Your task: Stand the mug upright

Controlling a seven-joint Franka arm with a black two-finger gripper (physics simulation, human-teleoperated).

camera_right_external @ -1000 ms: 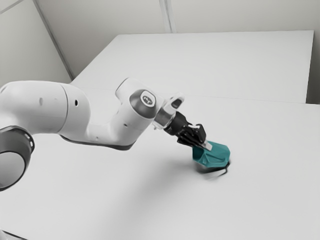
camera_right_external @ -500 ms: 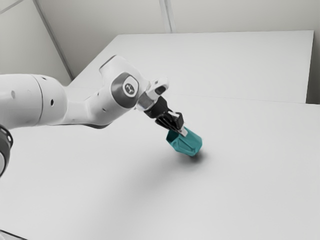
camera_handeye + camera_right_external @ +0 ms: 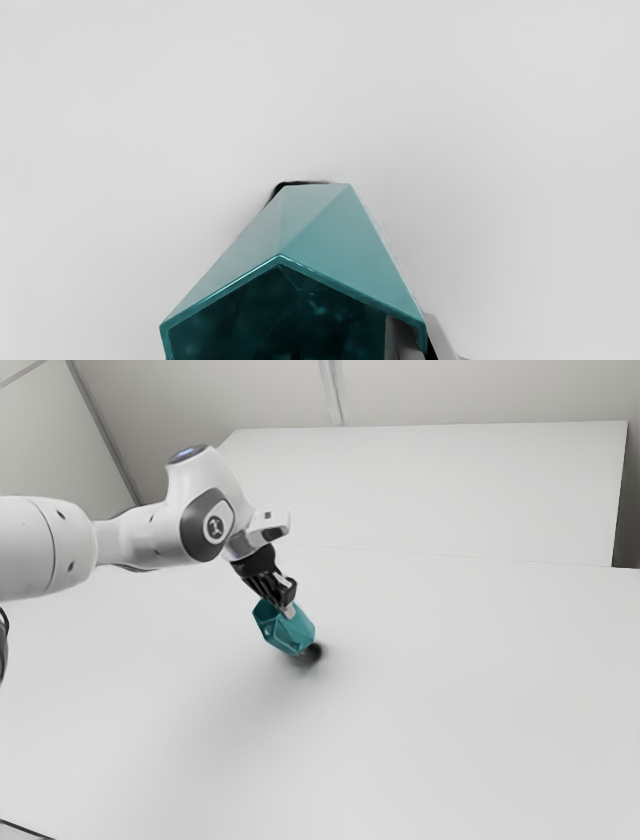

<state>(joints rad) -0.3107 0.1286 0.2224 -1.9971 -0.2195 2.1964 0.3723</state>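
Gripper (image 3: pixel 288 610) is pinching the teal faceted mug (image 3: pixel 290 632) by its wall, nr the rim (image 3: pixel 280 258): one finger (image 3: pixel 400 332) in the mouth, the other finger (image 3: pixel 441 334) outside, wall btwn them. Mug hangs at a slant just below the gripper tips, not upright. Its open mouth faces back twd the gripper & the ext. view's left; the base pts away from the gripper, down & twd the ext. view's right. Mug interior (image 3: pixel 280 320) is dark, opening twd the hand cam. Dark shadow (image 3: pixel 314 653) lies on the white table (image 3: pixel 430 710) by the base, beyond the gripper; can't tell if base touches the tabletop. White arm (image 3: pixel 140 542) comes in from the ext. view's left, above the gripper, w/ the hand angled down twd the mug.
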